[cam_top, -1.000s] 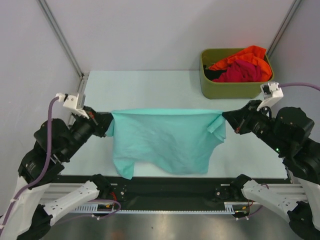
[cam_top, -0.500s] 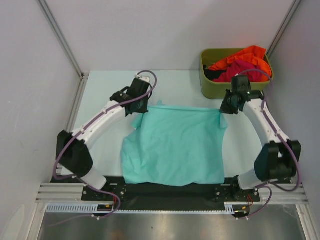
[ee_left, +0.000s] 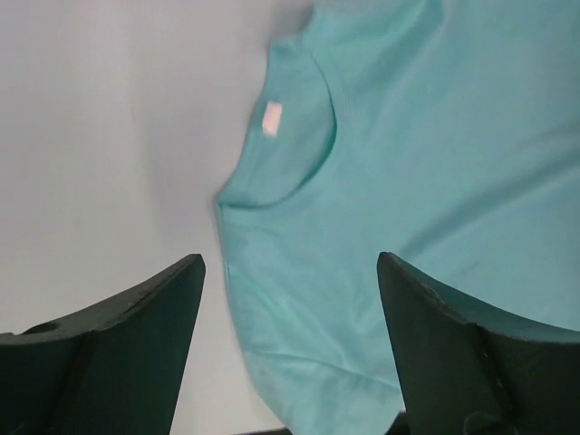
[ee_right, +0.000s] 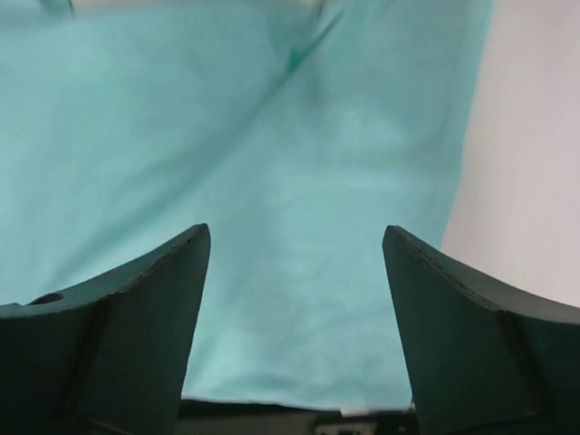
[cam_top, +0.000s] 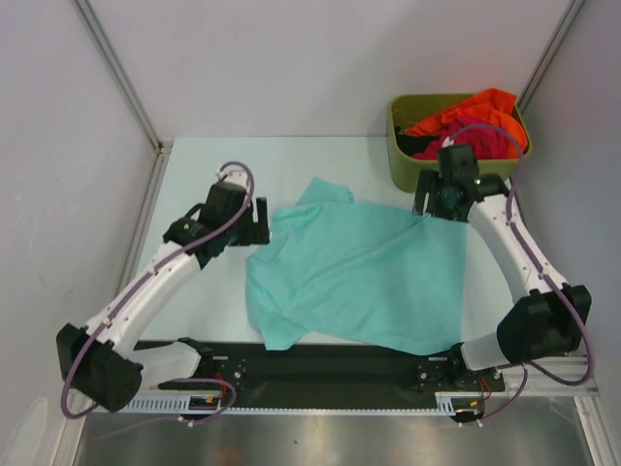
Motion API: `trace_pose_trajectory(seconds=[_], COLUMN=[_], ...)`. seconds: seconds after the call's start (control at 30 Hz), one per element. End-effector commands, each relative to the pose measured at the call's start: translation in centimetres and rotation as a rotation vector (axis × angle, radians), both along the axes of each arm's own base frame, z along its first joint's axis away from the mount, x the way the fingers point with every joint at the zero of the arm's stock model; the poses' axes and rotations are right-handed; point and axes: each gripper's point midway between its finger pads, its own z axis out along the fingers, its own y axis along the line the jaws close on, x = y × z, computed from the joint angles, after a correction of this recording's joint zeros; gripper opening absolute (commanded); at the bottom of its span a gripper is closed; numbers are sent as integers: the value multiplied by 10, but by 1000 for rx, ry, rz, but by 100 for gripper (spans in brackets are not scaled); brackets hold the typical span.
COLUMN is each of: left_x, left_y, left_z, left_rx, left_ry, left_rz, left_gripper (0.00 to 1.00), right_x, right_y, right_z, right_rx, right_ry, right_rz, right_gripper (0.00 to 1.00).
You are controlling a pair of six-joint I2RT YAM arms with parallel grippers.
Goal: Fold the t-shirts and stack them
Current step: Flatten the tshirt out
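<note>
While my right arm (cam_top: 505, 233) crosses the olive bin (cam_top: 403, 160) and hides part of the magenta t-shirt (cam_top: 475, 141) and orange t-shirt (cam_top: 480, 105) bunched inside, both wrist views crop the teal t-shirt (cam_top: 359, 272) at their edges. My left claw (ee_left: 290, 272) gapes wide and grips nothing at the shirt's left edge, beside the collar (ee_left: 304, 154). My right claw (ee_right: 294, 240), equally wide and empty, hangs over its upper right corner. Spread on the worktop (cam_top: 291, 160) at mid-frame, the shirt runs diagonally, collar upper left, hem lower right overhanging the near edge.
</note>
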Motion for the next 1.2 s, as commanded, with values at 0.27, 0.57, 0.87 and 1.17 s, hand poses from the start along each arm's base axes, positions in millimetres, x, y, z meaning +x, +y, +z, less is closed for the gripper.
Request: trace_pose_trajectory(seconds=[0.27, 0.57, 0.87, 1.17], left_x=[-53, -19, 10, 60], left_y=[15, 8, 23, 77], left_z=[-108, -150, -181, -155], left_rx=[-194, -288, -377, -324], left_ry=[291, 377, 460, 367], left_rz=[158, 159, 220, 351], left_gripper=[87, 70, 27, 0], right_x=[-140, -122, -64, -4], right_y=[69, 89, 83, 95], right_z=[-100, -112, -149, -175], right_rx=[232, 265, 129, 18], right_ry=[226, 275, 258, 244], right_rz=[181, 174, 207, 253], right_gripper=[63, 54, 54, 57])
